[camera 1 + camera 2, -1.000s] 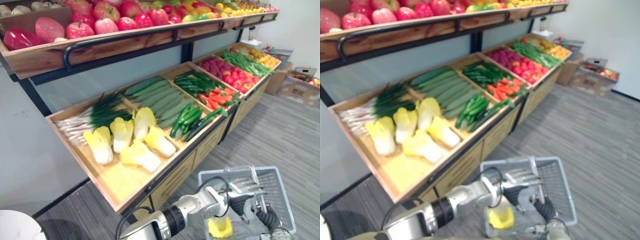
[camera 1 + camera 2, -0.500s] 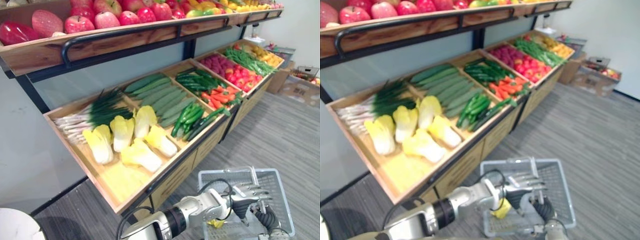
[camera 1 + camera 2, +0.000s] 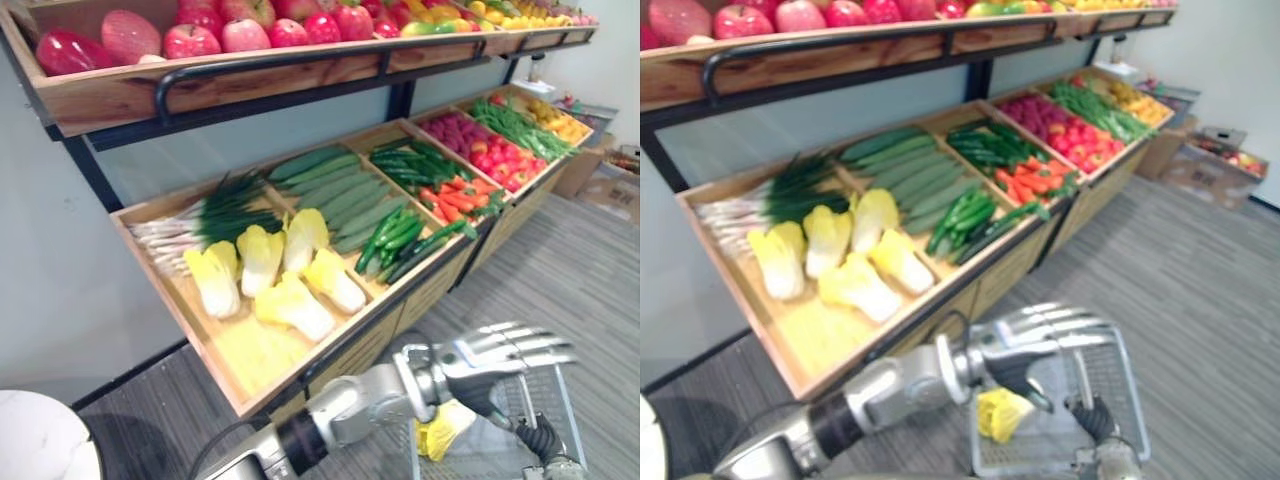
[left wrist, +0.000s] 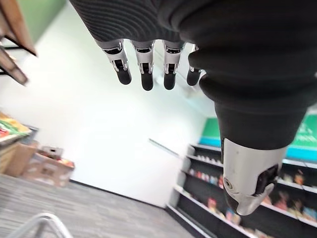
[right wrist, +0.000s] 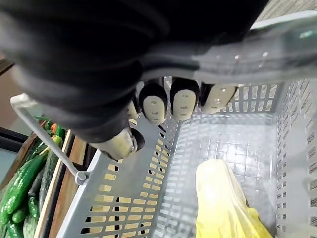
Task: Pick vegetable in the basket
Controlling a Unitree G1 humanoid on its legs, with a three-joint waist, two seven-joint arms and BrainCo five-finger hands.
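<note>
On the wooden tray (image 3: 245, 358) at the left, the remaining cabbages (image 3: 290, 305) lay loose beside the green onions, and nothing there was being touched. To the right of it, the left hand (image 3: 495, 352) had come up out of the basket (image 5: 148, 198) and hovered above it with its fingers (image 4: 143, 64) straight and spread, holding nothing. Below it, the picked cabbage (image 3: 443, 428) lay inside the basket, apart from the hand. It probably rested on the basket floor, though it may have leaned against a wall. Farthest right, the right hand (image 5: 168, 104) was curled tight round the basket's handle (image 5: 257, 49) and carried it.

With the cabbage released and the hand lifted clear, the placing step looked complete. The left hand seemed free to go back to the tray for another vegetable.

A second earlier that hand sat low in the basket, directly over the cabbage. Half a second earlier it still covered most of the cabbage. Now the cabbage showed plainly under the raised palm. The shelves also sat further right in both eye views than before, so the camera had shifted; the produce itself had not moved.
</note>
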